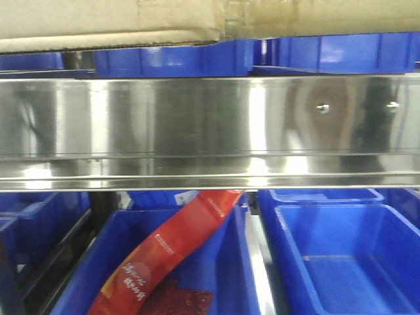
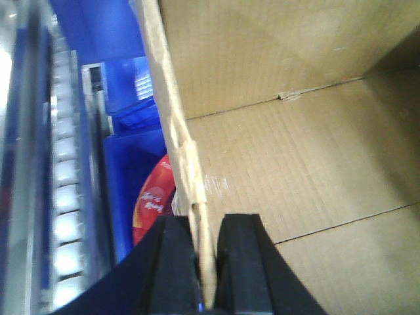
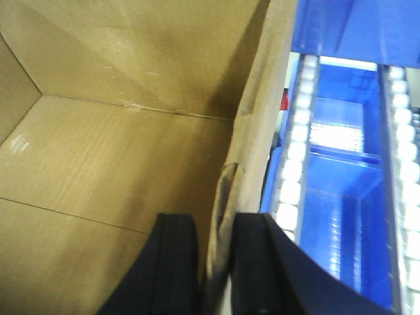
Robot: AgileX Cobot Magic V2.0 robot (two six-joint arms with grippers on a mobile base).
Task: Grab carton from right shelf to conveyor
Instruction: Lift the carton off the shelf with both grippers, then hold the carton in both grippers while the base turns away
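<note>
Above the front rail (image 1: 197, 125) of the right shelf (image 1: 131, 172), top of front view: carton (image 1: 111, 23), brown, only lower edge and a creased strip showing, just in front of upper blue bins (image 1: 341, 52). Cannot tell whether resting on the shelf or held clear of it. Two screw heads (image 1: 321, 107) on right part of rail. Below rail: lower blue bins (image 1: 341, 256), with a red packet (image 1: 170, 256) leaning in the left one.

Left wrist view: left claw (image 2: 207, 230) clamped on a side wall of the carton, black fingers (image 2: 177, 262) one inside, one outside the cardboard edge. Open interior in sight, with floor seams and inner walls. Outside the wall: roller track (image 2: 62, 197), blue bins, red packet.

Right wrist view: right claw (image 3: 220, 236) clamped the same way on a side wall, cardboard edge buckled between the two black fingers. Carton interior to the left; rollers (image 3: 295, 164) and a blue bin to the right.
</note>
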